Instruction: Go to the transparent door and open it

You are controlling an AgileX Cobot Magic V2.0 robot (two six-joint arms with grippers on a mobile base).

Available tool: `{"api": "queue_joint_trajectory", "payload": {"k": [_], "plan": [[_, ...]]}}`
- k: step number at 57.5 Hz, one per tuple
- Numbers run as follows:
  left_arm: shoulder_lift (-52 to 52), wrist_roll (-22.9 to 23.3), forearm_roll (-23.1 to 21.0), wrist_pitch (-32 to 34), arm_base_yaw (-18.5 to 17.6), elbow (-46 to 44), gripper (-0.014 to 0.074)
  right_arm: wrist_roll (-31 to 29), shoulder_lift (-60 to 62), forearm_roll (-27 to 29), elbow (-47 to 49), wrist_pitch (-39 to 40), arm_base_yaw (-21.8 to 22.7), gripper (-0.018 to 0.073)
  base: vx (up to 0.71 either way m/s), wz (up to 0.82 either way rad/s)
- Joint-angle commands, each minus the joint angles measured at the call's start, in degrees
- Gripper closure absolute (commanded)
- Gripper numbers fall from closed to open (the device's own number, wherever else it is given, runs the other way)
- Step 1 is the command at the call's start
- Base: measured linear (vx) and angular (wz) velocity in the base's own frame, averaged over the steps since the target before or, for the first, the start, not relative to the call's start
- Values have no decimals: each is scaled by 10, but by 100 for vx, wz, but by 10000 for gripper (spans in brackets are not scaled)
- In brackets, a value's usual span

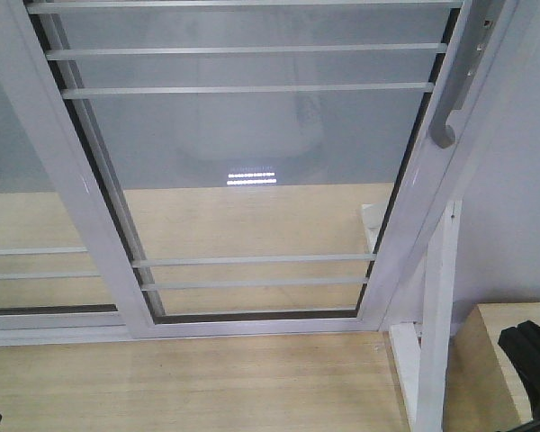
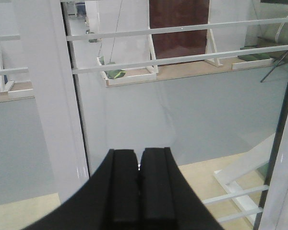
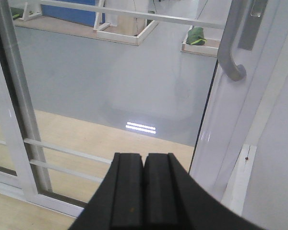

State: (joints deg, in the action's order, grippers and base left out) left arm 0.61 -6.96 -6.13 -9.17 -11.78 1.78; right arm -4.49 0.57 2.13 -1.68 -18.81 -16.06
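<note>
You're facing the probably heavy, stiff, breakable transparent door [image 3: 213, 139], left gripper [image 2: 139, 160] and right gripper [image 3: 144, 160] both closed empty, its grey handle [image 3: 225, 48] waiting up-right of the right jaws.

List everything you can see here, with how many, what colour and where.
door: one, clear glass in a white frame, centre
handle: one, grey, on the door's right stile
lock plate: one, grey, beside the handle
panel: one, white-framed glass, left of the door
floor: light wood, in front of the door
post: one, white, right of the door
box: one, light wood, bottom right
left fingers: two, black, shut, facing the glass
right fingers: two, black, shut, below the handle
</note>
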Motion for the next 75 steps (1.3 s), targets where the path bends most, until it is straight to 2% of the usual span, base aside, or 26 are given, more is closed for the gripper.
{"api": "queue_joint_trajectory", "payload": {"k": [1, 31, 48, 62, 75], "plan": [[9, 4, -2, 51, -2, 5, 603, -7, 7, -6, -3, 45, 2, 565, 0, 0], [9, 4, -2, 51, -2, 5, 603, -7, 7, -8, -3, 46, 2, 565, 0, 0], [9, 4, -2, 51, -2, 5, 603, -4, 7, 2, -3, 89, 2, 565, 0, 0], [9, 4, -2, 56, -2, 5, 603, -4, 7, 20, -3, 163, 2, 565, 0, 0], [9, 4, -1, 56, -2, 5, 603, -4, 7, 19, -2, 167, 2, 565, 0, 0]]}}
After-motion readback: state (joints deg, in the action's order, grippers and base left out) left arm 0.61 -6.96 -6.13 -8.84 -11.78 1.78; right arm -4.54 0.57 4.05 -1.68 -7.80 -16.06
